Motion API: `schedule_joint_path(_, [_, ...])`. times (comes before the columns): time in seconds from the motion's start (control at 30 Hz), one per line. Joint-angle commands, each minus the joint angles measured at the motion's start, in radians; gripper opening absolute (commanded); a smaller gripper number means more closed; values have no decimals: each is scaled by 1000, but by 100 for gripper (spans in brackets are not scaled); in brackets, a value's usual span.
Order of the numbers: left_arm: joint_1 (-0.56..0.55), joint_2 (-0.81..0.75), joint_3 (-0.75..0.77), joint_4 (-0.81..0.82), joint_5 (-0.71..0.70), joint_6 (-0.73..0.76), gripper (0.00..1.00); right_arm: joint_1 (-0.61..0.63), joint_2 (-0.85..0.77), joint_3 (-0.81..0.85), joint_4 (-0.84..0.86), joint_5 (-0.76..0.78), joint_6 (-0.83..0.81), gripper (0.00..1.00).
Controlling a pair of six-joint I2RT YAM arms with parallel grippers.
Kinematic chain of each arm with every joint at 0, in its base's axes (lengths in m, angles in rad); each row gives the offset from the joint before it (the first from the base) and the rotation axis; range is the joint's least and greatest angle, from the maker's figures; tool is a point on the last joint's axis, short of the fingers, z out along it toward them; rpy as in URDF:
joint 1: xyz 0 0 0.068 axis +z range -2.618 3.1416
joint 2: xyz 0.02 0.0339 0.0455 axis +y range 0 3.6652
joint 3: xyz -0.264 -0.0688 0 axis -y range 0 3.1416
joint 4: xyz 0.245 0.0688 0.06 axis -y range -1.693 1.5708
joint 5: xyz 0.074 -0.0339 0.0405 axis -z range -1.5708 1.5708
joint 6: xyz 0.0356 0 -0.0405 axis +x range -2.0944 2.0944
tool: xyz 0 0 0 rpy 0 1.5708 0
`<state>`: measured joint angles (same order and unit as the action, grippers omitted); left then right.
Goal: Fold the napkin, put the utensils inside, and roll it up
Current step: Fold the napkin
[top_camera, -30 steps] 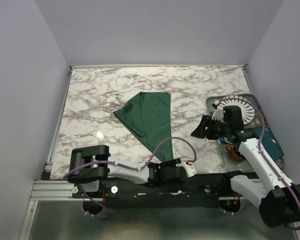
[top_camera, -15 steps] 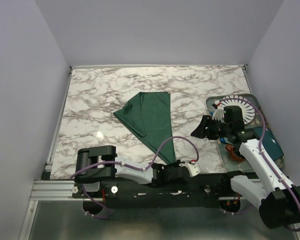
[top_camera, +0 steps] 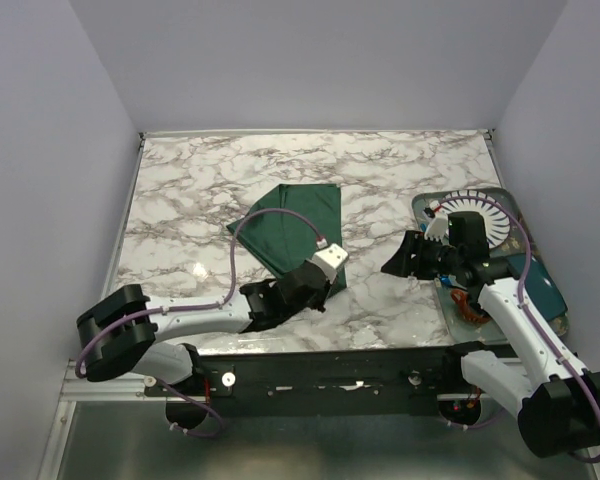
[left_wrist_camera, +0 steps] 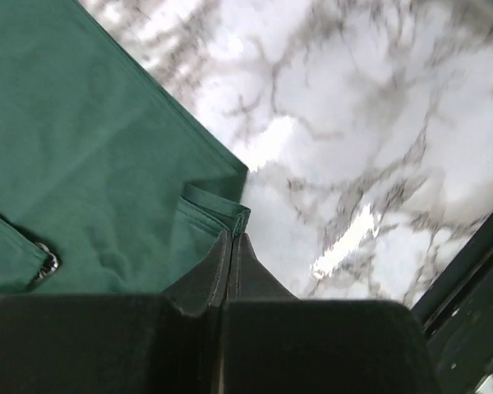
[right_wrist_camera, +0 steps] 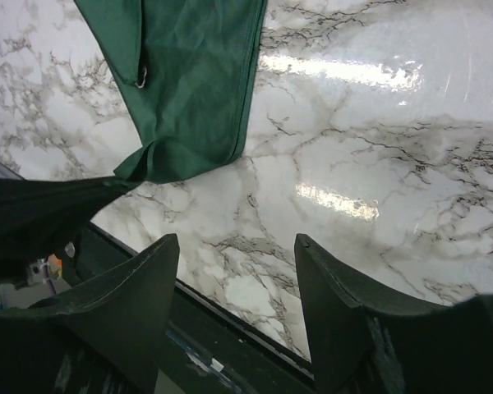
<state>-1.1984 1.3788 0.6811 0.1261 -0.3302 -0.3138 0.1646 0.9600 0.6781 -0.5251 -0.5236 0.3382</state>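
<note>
The marble table (top_camera: 200,200) fills the top view, and the dark green napkin (top_camera: 280,245) lies folded near its centre, one point toward 9 o'clock and a long tail running to 5 o'clock. Over at 3 o'clock sits a tray (top_camera: 510,192), much of it hidden under the right arm (top_camera: 525,330); a teal dish (top_camera: 542,285) shows only in part. The left arm (top_camera: 190,318) stretches low from 7 o'clock, its wrist over the napkin's 5 o'clock corner. There the left gripper (left_wrist_camera: 232,238) has its fingers pressed tight together, pinching the bunched hem. The right gripper (right_wrist_camera: 237,240) hangs above bare marble on the napkin's 3 o'clock side, fingers spread wide, holding nothing. A tiny silver bit (left_wrist_camera: 48,263) peeks from a fold, and too little shows to name it.
</note>
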Motion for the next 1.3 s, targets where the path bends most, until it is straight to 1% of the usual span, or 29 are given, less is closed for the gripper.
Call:
schedule_joint_path(0.0, [155, -73, -29, 73, 262, -157, 0, -10, 3, 21, -19, -33, -18, 67])
schedule_joint_path(0.07, [210, -92, -32, 79, 313, -189, 0, -10, 6, 23, -19, -41, -18, 67])
schedule_joint_path(0.1, [241, -95, -35, 93, 373, -205, 0, -10, 8, 23, -19, -44, -18, 67])
schedule_joint_path(0.13, [305, -96, -40, 99, 396, -238, 0, -10, 8, 23, -21, -46, -19, 67])
schedule_joint_path(0.2, [367, -93, -43, 110, 463, -270, 0, -10, 13, 18, -19, -46, -19, 67])
schedule_joint_path(0.23, [400, -87, -38, 110, 482, -290, 0, -10, 13, 17, -18, -46, -21, 67])
schedule_joint_path(0.27, [457, -75, -35, 106, 494, -304, 0, -10, 14, 18, -18, -50, -21, 67])
schedule_joint_path(0.33, [520, -63, -37, 116, 542, -324, 0, -10, 19, 20, -18, -53, -22, 67])
schedule_joint_path(0.37, [580, -46, -41, 130, 560, -350, 0, -10, 19, 20, -18, -56, -25, 67])
schedule_joint_path(0.5, [701, 6, -29, 164, 626, -395, 0, -10, 26, 15, -16, -58, -27, 67])
schedule_joint_path(0.67, [786, 101, 28, 152, 672, -409, 0, -10, 34, 18, -13, -64, -27, 67])
schedule_joint_path(0.8, [841, 120, 41, 141, 681, -401, 0, -11, 36, 15, -13, -65, -30, 67])
schedule_joint_path(1.07, [938, 109, 93, 41, 617, -344, 0, -10, 65, 18, -4, -79, -30, 67])
schedule_joint_path(1.17, [953, 114, 104, 9, 574, -350, 0, -10, 75, 20, 0, -88, -30, 67])
schedule_joint_path(1.27, [973, 118, 117, 4, 565, -361, 0, -10, 83, 15, 10, -92, -30, 67])
